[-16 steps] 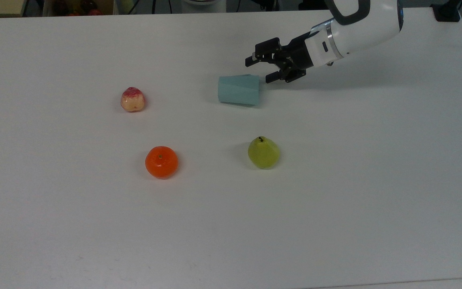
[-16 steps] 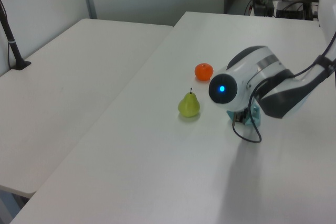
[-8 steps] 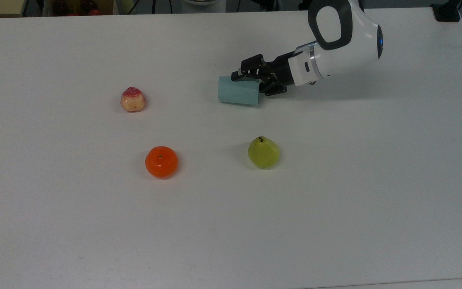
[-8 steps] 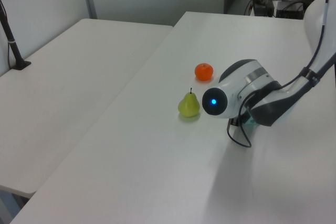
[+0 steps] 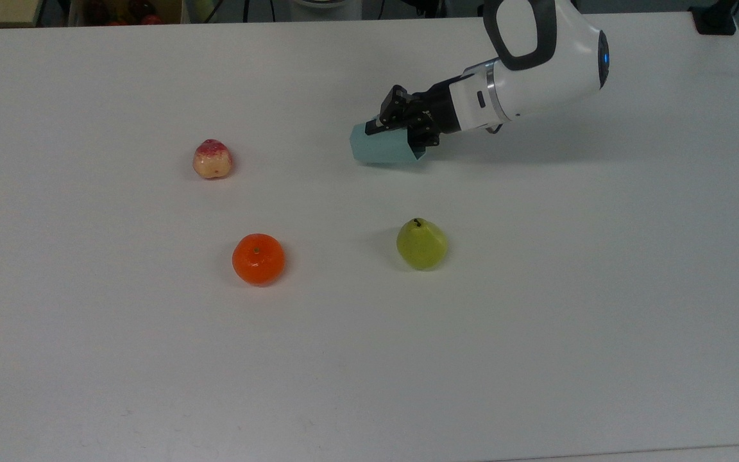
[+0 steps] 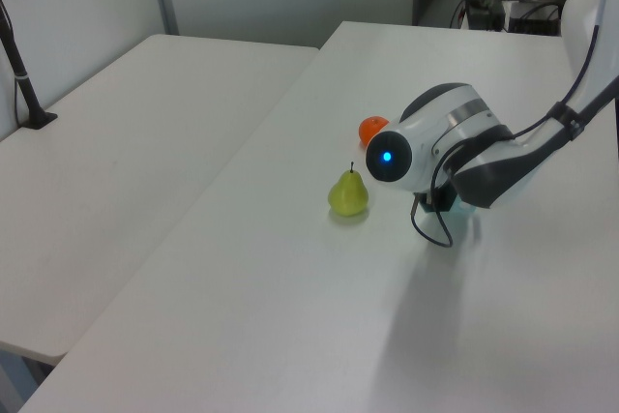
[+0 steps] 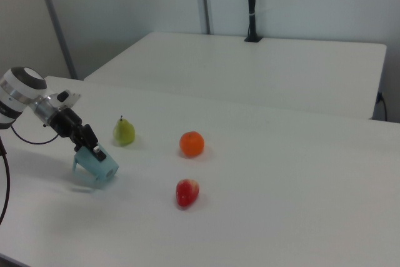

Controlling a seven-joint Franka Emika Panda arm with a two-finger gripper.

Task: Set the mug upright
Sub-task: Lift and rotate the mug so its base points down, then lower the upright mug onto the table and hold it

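Note:
The pale blue-teal faceted mug (image 5: 380,147) hangs tilted on its side at the back of the white table (image 5: 536,308). Its wide mouth faces the top view's right, toward the arm. My gripper (image 5: 399,133) is shut on the mug's rim at that end. In the right view the mug (image 7: 97,166) sits a little above the tabletop with a shadow under it, and the gripper (image 7: 93,149) grips its upper edge. In the left view the white wrist (image 6: 435,147) covers most of the mug.
A red-and-cream peach-like fruit (image 5: 212,159) lies well to the top view's left of the mug. An orange (image 5: 258,258) and a green pear (image 5: 421,244) sit nearer the front. The pear (image 6: 348,194) is close beside the arm in the left view.
The gripper moved in from the top view's right onto the mug's mouth and shut on its rim. The mug has tipped and shifted slightly with it.

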